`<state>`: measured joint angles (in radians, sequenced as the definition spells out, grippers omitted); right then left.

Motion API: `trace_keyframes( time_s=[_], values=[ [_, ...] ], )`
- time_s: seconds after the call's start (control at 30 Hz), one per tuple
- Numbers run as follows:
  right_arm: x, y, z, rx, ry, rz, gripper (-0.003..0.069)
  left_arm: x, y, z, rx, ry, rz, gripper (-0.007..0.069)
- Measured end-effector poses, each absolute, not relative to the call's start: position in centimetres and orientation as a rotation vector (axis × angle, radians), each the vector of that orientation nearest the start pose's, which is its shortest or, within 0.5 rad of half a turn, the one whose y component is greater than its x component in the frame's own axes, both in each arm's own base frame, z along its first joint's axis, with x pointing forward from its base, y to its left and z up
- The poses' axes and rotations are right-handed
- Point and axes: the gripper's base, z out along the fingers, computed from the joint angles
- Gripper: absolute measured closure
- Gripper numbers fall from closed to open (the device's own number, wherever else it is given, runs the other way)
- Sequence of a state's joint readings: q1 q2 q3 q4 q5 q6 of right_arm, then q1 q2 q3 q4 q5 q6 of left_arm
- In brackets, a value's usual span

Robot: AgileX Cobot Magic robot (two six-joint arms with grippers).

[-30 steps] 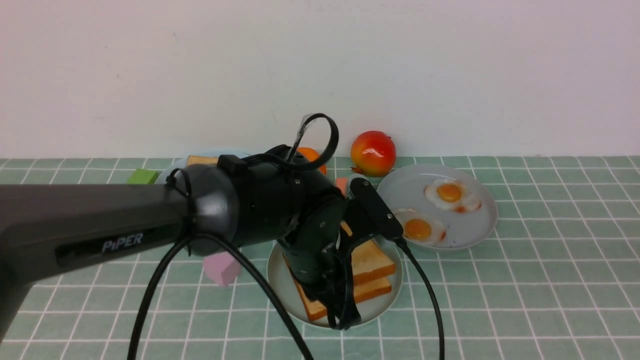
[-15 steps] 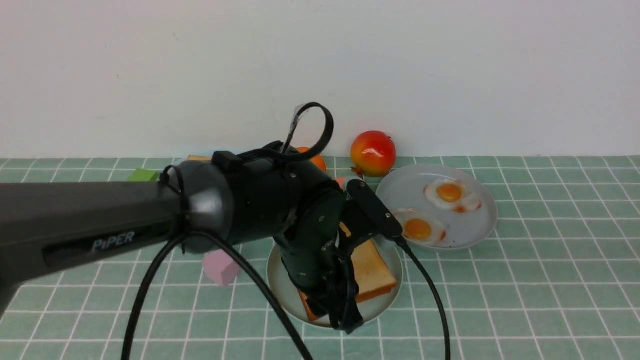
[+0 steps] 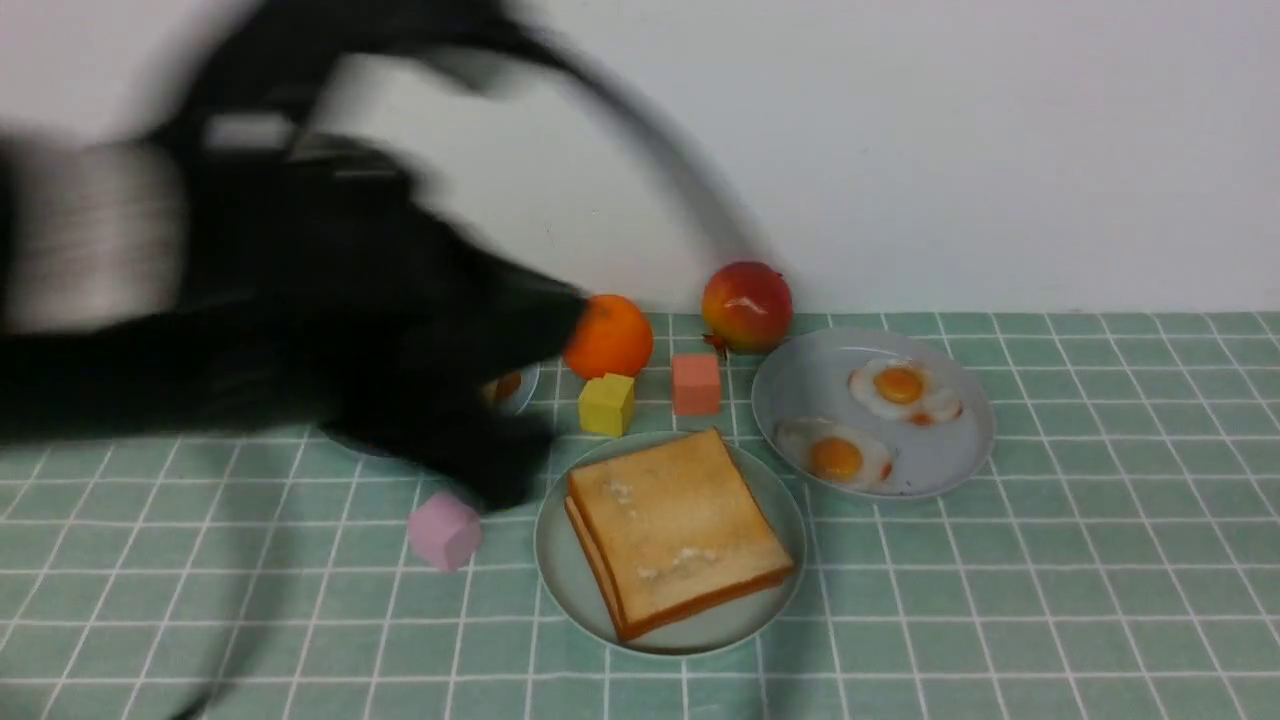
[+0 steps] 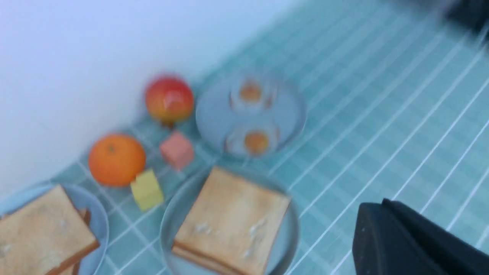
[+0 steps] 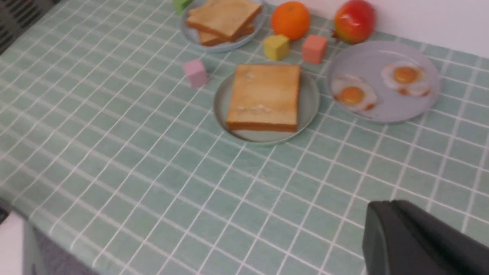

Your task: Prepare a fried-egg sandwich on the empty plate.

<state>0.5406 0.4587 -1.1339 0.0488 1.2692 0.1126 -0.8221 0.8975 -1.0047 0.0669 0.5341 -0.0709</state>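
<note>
- The fried-egg sandwich (image 3: 675, 530) is sitting on the mint-green plate (image 3: 553, 550) near the middle of the tiled table (image 3: 1050, 600); its 2 toast slices are lying stacked flat, and I cannot tell what is lying between them
- The left gripper (image 4: 382, 229) is hanging above the table, well apart from the sandwich, with its jaws pressed together and nothing in them; in the front view the left arm (image 3: 300, 330) is showing only as a dark blur
- The right gripper (image 5: 389, 225) is hovering over the near part of the table, well apart from the plate, closed and gripping nothing
- A grey-blue plate (image 3: 950, 470) is standing just right of the mint-green plate, carrying 2 fried eggs (image 3: 900, 385)
- An orange (image 3: 608, 336), a red fruit (image 3: 747, 306), a yellow cube (image 3: 606, 404) and a salmon cube (image 3: 696, 383) are sitting behind the sandwich
- A pink block (image 3: 444, 531) is lying just left of the mint-green plate
- Another toast stack (image 5: 223, 17) is resting on a far plate (image 5: 229, 46) near the orange
</note>
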Motion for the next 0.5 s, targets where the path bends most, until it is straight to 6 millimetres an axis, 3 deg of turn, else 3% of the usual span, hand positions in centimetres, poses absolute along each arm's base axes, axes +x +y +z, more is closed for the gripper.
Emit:
trace_keyframes(
  time_s=[0.1,0.23,0.33,0.37,0.4,0.5],
  values=[
    [0.0,0.0,41.6,-0.385,2.065,0.435,0.0659,8.8,-9.3,38.5,0.65,1.653,-0.626,0.0638],
    [-0.3,-0.9,38.6,-0.265,2.107,0.406,0.0659,5.8,-6.1,33.0,0.563,1.483,-0.714,0.0638],
    [-0.1,-1.3,36.2,-0.18,2.085,0.391,0.0659,4.9,-5.2,29.3,0.537,1.451,-0.743,0.0638],
    [-0.2,-1.4,36.2,-0.179,2.08,0.388,0.0659,4.8,-5.1,29.4,0.534,1.441,-0.745,0.0638],
    [0.3,-1.3,35.2,-0.141,2.039,0.399,0.0659,4.3,-4.6,27.8,0.524,1.429,-0.755,0.0638],
    [1.4,-0.9,33.4,-0.07,1.973,0.421,0.0659,3.7,-3.9,26.4,0.509,1.398,-0.767,0.0638]
  ],
)
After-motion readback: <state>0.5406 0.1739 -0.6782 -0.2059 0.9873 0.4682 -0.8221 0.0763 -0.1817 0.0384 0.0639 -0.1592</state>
